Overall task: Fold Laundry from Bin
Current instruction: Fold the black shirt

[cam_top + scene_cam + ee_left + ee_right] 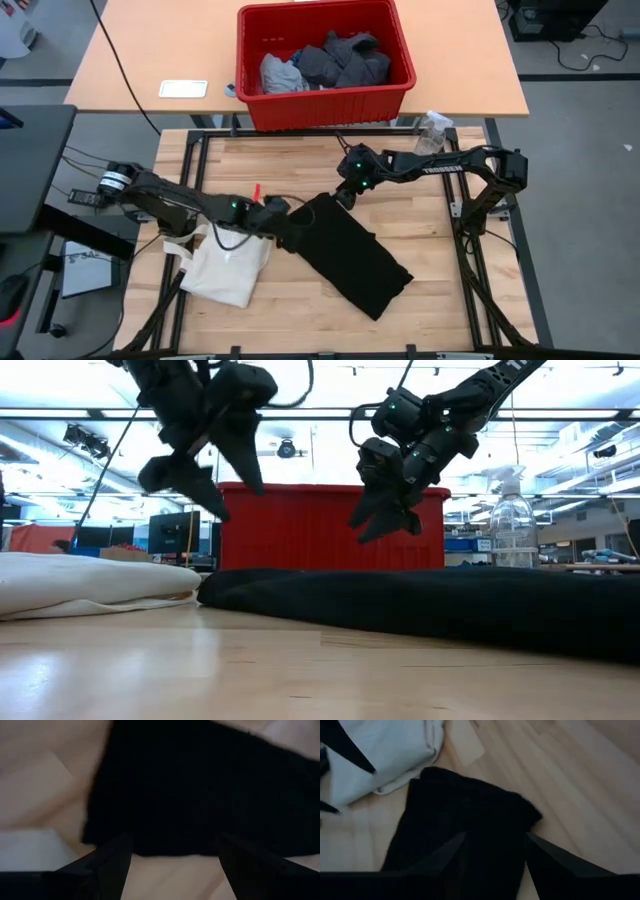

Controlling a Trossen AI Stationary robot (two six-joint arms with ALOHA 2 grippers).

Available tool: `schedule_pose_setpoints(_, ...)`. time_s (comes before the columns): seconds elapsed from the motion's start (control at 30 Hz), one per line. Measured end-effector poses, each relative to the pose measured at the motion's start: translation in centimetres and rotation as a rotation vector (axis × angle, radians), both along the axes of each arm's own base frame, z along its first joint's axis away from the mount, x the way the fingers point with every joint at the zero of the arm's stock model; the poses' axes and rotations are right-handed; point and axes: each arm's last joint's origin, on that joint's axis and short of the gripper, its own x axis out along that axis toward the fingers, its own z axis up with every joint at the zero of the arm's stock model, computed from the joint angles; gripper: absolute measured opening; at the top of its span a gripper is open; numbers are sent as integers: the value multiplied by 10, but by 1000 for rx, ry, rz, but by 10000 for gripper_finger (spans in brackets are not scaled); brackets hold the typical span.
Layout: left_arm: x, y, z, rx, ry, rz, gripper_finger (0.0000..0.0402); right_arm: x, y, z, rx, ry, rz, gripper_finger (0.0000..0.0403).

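One red bin (325, 100) on the far table holds a heap of grey and dark garments (325, 62). One folded black T-shirt (352, 255) lies on the near wooden table, one cream tote bag (228, 268) beside it. Left gripper (283, 222) and right gripper (345, 196) hover over the shirt's end, jaws spread, gripping nothing.

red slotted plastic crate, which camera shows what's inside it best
The high view: it looks down into the red slotted plastic crate and shows the grey garments inside. The low view shows only its side wall; neither wrist view shows it.
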Motion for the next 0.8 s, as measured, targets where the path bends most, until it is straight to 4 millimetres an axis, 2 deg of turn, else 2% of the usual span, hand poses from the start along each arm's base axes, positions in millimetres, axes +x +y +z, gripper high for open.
schedule_pose_setpoints(0.1,-4,8,11,33,-36,1,290,1,-1,1,-87,-8,50,203)
schedule_pose_setpoints(0.17,-6,8,11,71,-30,-19,290,0,-1,0,-117,0,79,202)
schedule_pose_setpoints(0.23,-9,2,-3,70,-51,-29,290,-1,-2,-1,-123,7,73,201)
schedule_pose_setpoints(0.37,-26,-15,-54,-79,-138,23,290,-5,-4,-4,-89,57,36,200)
schedule_pose_setpoints(0.43,-29,-21,-62,-162,-234,63,290,-7,-5,-5,-78,83,21,200)
schedule_pose_setpoints(0.5,-34,-22,-68,-189,-252,84,290,-8,-4,-7,-95,105,17,200)
schedule_pose_setpoints(0.67,-33,-20,-67,-181,-271,101,290,-8,-6,-11,-118,124,9,200)
schedule_pose_setpoints(0.8,-32,-17,-67,-175,-279,119,290,-6,0,-30,-52,167,67,198)
